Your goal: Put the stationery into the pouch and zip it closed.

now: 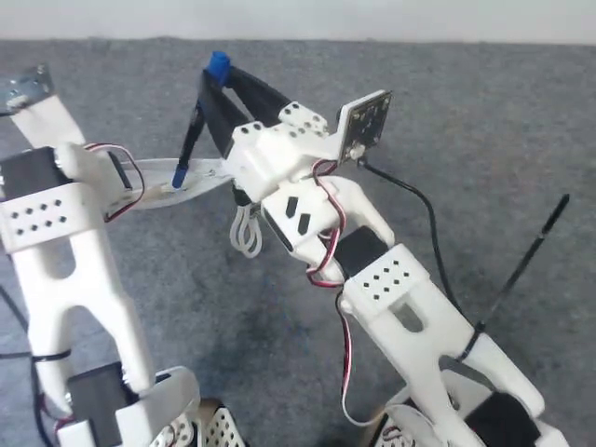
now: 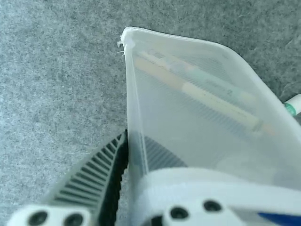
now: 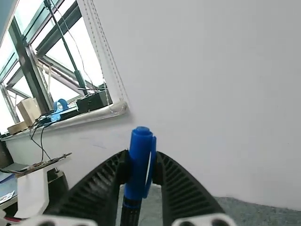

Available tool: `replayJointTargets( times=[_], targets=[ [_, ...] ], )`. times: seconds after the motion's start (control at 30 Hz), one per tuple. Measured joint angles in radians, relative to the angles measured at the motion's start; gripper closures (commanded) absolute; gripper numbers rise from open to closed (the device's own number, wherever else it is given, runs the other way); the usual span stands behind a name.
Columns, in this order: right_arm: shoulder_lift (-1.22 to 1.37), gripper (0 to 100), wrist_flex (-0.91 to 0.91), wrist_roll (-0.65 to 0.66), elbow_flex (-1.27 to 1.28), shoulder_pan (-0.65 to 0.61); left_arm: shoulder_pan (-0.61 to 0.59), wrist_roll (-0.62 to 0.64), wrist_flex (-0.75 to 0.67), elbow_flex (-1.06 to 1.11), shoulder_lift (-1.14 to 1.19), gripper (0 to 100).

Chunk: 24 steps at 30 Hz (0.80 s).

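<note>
The pouch (image 1: pixel 200 177) is white translucent mesh, held off the grey mat with my left gripper (image 1: pixel 149 194) shut on its edge. In the left wrist view the pouch (image 2: pixel 197 122) sits between the fingers of the left gripper (image 2: pixel 136 155), and a few pale pens (image 2: pixel 202 92) lie inside it. My right gripper (image 1: pixel 216 79) is shut on a black pen with a blue cap (image 1: pixel 193 126), held almost upright with its tip down at the pouch's opening. In the right wrist view the blue cap (image 3: pixel 140 160) stands between the black ribbed fingers (image 3: pixel 106 181).
Grey felt mat (image 1: pixel 484 121) covers the table. A thin black rod (image 1: pixel 531 256) sticks up diagonally from the right arm. White cord loops (image 1: pixel 247 233) hang under the right wrist. A green-tipped item (image 2: pixel 292 106) shows past the pouch's far edge.
</note>
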Motion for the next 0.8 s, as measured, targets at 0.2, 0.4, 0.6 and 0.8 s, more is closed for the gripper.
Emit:
replayJointTargets(
  times=[0.2,0.4,0.6,0.8],
  targets=[
    [0.002,99.2,-0.084,0.000,0.107,0.002,0.003,0.000,0.003,0.000,0.000,99],
    [-0.044,99.2,-0.112,-0.002,0.235,-0.023,0.005,0.000,0.005,0.000,0.000,99],
    [-0.126,99.2,-0.112,-0.002,0.371,-0.077,0.006,0.000,0.005,0.000,0.000,99],
    [-0.127,99.2,-0.112,-0.002,0.385,-0.123,0.006,0.000,0.005,0.000,0.000,99]
  ],
)
